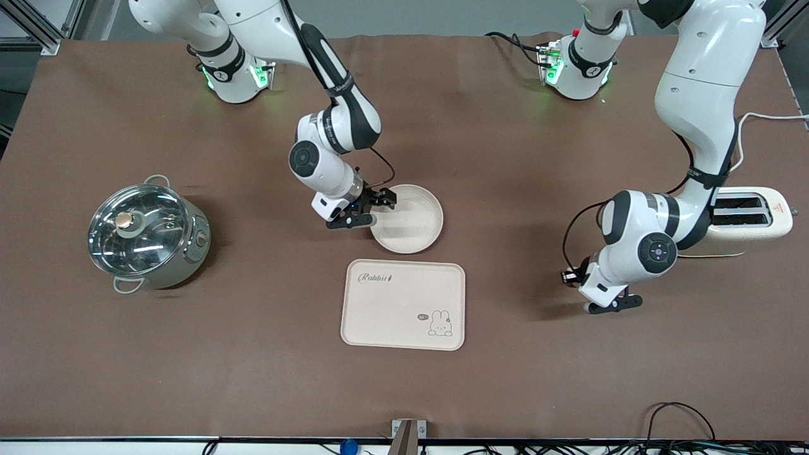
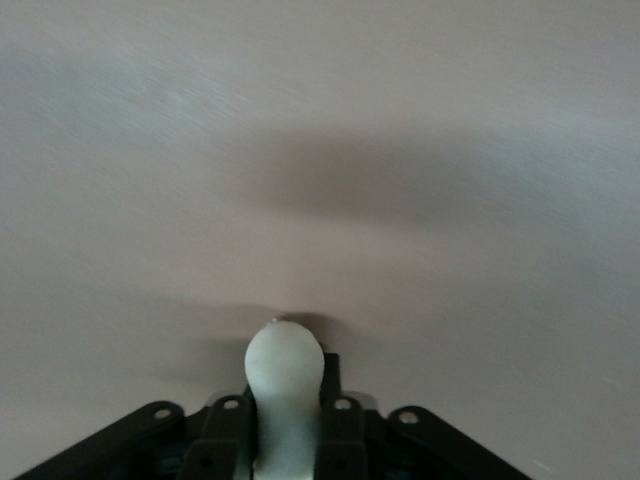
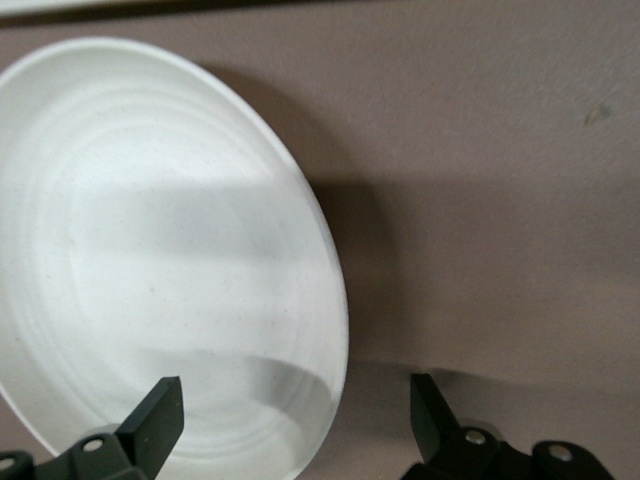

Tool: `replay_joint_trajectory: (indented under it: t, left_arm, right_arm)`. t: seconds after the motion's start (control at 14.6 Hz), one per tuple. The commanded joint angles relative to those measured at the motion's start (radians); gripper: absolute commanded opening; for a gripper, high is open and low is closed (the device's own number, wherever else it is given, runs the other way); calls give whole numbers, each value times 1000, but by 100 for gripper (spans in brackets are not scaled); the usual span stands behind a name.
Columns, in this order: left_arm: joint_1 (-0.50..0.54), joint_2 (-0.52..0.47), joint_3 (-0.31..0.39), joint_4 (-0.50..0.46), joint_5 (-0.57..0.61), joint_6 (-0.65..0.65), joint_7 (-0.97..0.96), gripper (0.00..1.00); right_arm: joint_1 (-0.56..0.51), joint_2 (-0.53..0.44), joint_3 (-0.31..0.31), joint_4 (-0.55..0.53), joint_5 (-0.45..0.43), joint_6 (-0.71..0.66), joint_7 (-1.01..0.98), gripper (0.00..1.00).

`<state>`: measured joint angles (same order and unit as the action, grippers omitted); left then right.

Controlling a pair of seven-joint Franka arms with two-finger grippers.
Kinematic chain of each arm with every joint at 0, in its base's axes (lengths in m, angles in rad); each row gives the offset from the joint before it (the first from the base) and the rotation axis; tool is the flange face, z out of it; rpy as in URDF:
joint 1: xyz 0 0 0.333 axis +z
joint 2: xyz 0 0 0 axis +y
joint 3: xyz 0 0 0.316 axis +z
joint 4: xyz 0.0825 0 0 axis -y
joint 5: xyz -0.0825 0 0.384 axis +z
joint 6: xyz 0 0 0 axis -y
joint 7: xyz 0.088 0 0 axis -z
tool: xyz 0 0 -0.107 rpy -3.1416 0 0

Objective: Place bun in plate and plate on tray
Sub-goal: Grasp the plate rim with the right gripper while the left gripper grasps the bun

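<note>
Nearest the front camera we see the tray (image 1: pixel 403 304) flat on the table (image 1: pixel 253 366), empty, well apart from both grippers. Just beyond it lies the plate (image 1: pixel 411 221): the right gripper (image 1: pixel 366 210) straddles its rim at the right arm's end, the 2 fingers (image 3: pixel 155 415) apart, 1 over the dish and 1 outside. The left gripper (image 1: pixel 608 305), clamped on the bun (image 2: pixel 284 385), hangs over bare table toward the left arm's end, well apart from plate and tray.
</note>
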<state>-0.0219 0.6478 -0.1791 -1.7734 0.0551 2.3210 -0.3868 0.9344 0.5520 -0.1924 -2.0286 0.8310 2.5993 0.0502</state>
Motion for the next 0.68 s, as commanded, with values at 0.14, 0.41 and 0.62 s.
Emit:
replay_joint_trajectory:
  t: [0.14,0.41,0.62]
  left_arm:
    - [-10,-77,-202,0,-3,-94,-271,17]
    - [-174,-45,-241,51,3,-91,-542,20]
    - [-292,12,-241,103,3,-69,-703,23]
  right_arm:
    - [-14,-24,-13,-10,51,-10,-16,100]
    - [-19,-24,-13,4,79,-5,-21,100]
    - [-25,-23,-13,5,77,-10,-24,99]
